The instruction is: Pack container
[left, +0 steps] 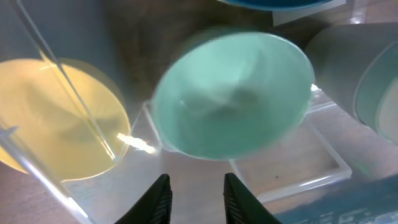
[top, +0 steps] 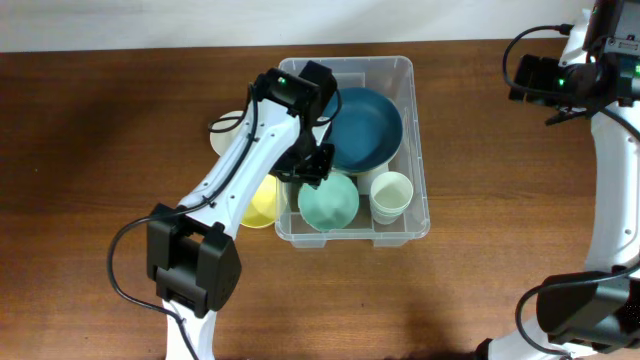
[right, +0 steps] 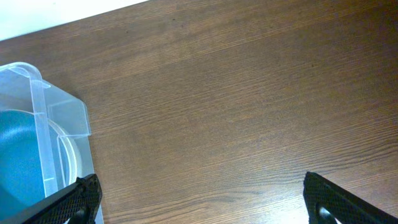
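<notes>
Overhead, a brown wooden table (top: pixel 100 120) fills the view, with the container (top: pixel 350 238), a clear plastic bin, sitting near its centre, slightly toward 3 o'clock.

Inside the bin, a dark blue bowl (top: pixel 365 125) takes up the 12 o'clock end. A mint green bowl (top: pixel 330 203) sits in the 7 o'clock corner, and a pale cup (top: pixel 391 193) stands upright in the 5 o'clock corner, just beside the mint bowl.

Outside the bin, at its 8 o'clock side, a yellow bowl (top: pixel 262 205) rests on the table right against the clear wall, partly under the left arm. A pale round item (top: pixel 222 130) lies outside at 10 o'clock. The arm hides most of it, so its kind cannot be told.

The white left arm reaches in from 7 o'clock and crosses the bin's 9 o'clock wall. The left gripper (top: pixel 312 165) hangs just above the mint bowl's 11 o'clock edge. In the left wrist view its two dark fingertips stand a little apart with nothing between them, so it is released. The mint bowl shows blurred just beyond them.

The right arm stands along the table's 3 o'clock edge. The right gripper (right: pixel 199 199) is up at 2 o'clock, well apart from the bin, its jaws spread wide over bare wood and holding nothing.
</notes>
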Robot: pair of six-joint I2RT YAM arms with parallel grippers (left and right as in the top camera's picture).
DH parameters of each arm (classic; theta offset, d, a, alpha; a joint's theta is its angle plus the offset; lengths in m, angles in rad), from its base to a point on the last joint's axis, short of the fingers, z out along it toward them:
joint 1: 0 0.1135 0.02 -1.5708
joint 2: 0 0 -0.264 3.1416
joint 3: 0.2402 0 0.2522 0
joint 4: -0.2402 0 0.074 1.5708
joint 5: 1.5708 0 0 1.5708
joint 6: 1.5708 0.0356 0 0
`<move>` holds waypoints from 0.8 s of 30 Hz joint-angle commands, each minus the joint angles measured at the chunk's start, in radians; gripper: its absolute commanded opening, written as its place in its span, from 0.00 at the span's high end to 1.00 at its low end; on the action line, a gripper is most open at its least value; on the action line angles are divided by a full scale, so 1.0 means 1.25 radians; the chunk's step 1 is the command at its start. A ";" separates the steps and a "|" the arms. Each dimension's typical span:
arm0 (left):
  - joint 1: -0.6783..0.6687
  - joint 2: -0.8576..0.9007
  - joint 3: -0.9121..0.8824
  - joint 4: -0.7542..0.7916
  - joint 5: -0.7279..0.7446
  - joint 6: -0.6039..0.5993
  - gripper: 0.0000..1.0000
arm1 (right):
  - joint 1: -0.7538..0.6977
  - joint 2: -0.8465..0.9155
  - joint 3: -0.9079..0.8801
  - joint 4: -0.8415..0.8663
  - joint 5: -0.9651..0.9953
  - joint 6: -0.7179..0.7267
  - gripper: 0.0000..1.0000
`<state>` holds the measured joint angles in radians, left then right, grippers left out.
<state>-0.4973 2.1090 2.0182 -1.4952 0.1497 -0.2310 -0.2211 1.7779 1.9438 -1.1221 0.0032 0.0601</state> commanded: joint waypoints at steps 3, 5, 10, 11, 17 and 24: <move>0.006 -0.021 -0.005 0.031 0.000 0.001 0.70 | -0.002 -0.003 0.002 0.002 0.005 0.006 0.01; 0.018 -0.021 0.007 0.039 0.000 0.000 0.70 | -0.002 -0.003 0.002 0.002 0.005 0.006 0.01; 0.094 -0.021 0.099 0.035 0.000 0.001 0.70 | -0.002 -0.003 0.002 0.002 0.005 0.006 0.01; 0.104 -0.021 0.109 0.034 0.000 0.001 0.70 | -0.002 -0.003 0.002 0.002 0.005 0.006 0.01; 0.234 -0.022 0.176 0.070 0.000 -0.001 0.70 | -0.002 -0.003 0.002 0.002 0.005 0.006 0.01; 0.333 0.002 0.148 0.159 -0.019 -0.062 0.71 | -0.002 -0.003 0.002 0.002 0.005 0.006 0.01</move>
<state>-0.0975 2.1056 2.2173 -1.3190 0.1387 -0.2691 -0.2211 1.7779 1.9438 -1.1221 0.0032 0.0608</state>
